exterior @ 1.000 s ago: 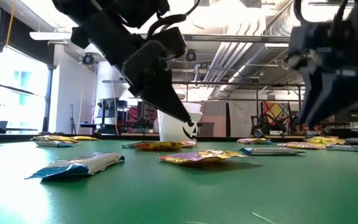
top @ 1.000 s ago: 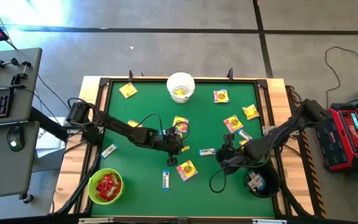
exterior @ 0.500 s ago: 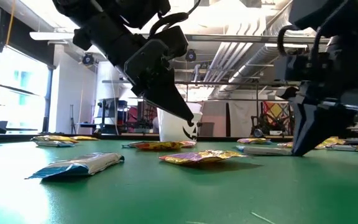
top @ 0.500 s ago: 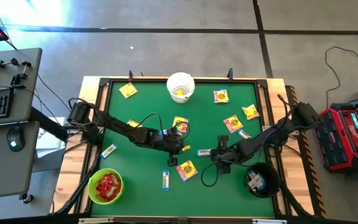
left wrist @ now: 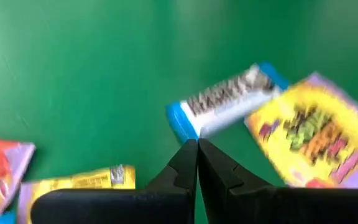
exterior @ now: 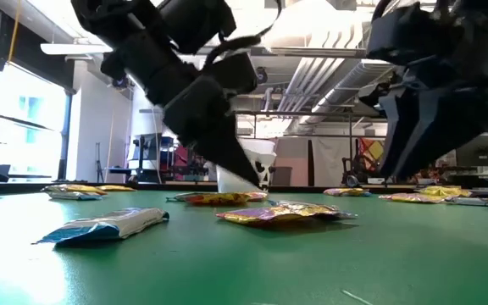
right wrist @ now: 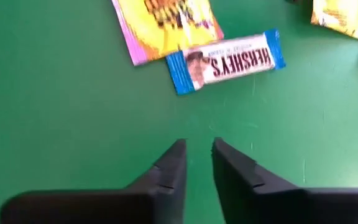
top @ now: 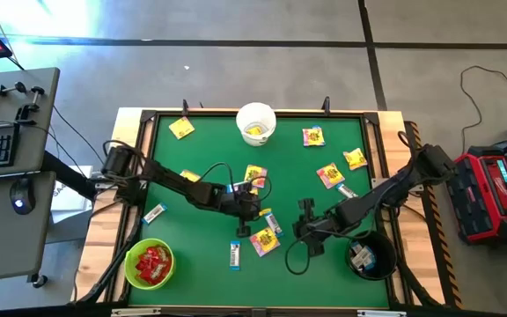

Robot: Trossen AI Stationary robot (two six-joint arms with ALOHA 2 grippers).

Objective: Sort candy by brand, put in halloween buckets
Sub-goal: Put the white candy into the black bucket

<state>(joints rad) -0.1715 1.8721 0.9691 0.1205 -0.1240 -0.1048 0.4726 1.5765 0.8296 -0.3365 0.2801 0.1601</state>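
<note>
While the left gripper (left wrist: 197,149) sits pressed together and empty beside the Hershey's bar (right wrist: 227,61) at mid-table, the right gripper (right wrist: 197,155), slightly parted, should straddle its narrow width, then pinch.

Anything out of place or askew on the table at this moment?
Nothing is spilled or damaged. One oddity: the narrow white-and-blue candy bar lies askew mid-table, butted against a yellow packet with pink print, so two brands are touching. The left gripper sits just beside the bar, fingers shut on nothing.
</note>
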